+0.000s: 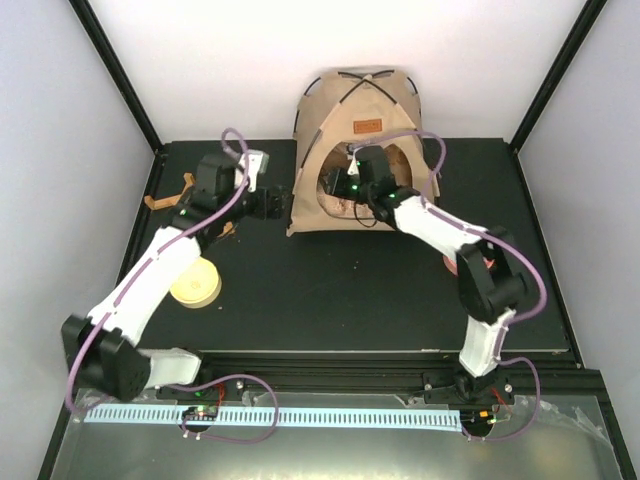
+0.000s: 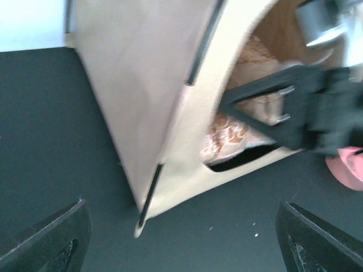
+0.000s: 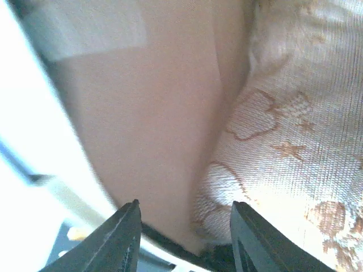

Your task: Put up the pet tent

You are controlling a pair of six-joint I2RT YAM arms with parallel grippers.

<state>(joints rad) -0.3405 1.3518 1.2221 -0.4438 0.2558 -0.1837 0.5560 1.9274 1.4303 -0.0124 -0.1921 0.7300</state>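
Note:
The pet tent (image 1: 355, 110) stands upright at the back of the table, tan with crossed black poles and a brown label. My right gripper (image 1: 345, 190) reaches into its front opening. In the right wrist view the gripper (image 3: 184, 226) is open, with the tan inner wall (image 3: 142, 113) and the edge of the floral cushion (image 3: 295, 141) just beyond its tips. My left gripper (image 1: 268, 203) is open and empty beside the tent's left front corner. In the left wrist view the gripper (image 2: 181, 243) hovers over the mat, short of the tent corner (image 2: 147, 113) and its black pole (image 2: 150, 192).
A round yellow object (image 1: 195, 282) lies on the black mat by the left arm. A brown wooden piece (image 1: 165, 198) sits at the mat's left edge. A pink object (image 2: 349, 167) lies right of the tent, near the right arm (image 1: 470, 262). White walls enclose the table.

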